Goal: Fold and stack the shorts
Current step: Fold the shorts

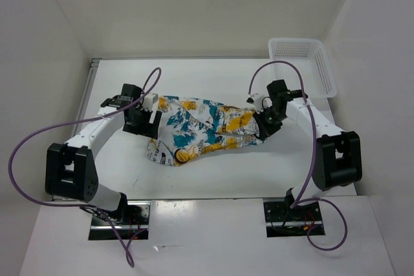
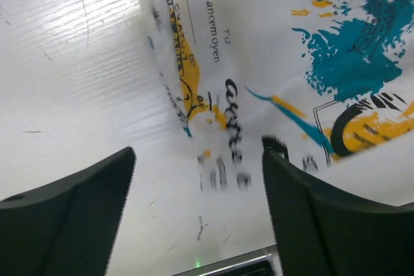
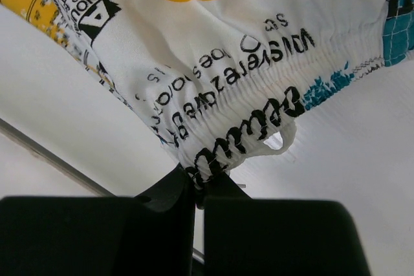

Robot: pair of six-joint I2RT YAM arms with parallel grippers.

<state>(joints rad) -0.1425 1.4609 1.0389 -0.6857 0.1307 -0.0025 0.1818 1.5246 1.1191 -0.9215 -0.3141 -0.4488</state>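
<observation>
White table (image 1: 226, 176) holds wrinkled white teal-yellow printed fabric shorts (image 1: 200, 130) lying crosswise, right gripper (image 3: 197, 182) clamping one end, left gripper (image 2: 199, 148) wide over the other.

I read the shorts (image 1: 206, 128) as white fabric with a teal, yellow-orange and black print and black lettering. Mesh basket (image 1: 321, 69): white. Desk (image 1: 220, 176): white. Cables (image 1: 11, 169): purple.
</observation>
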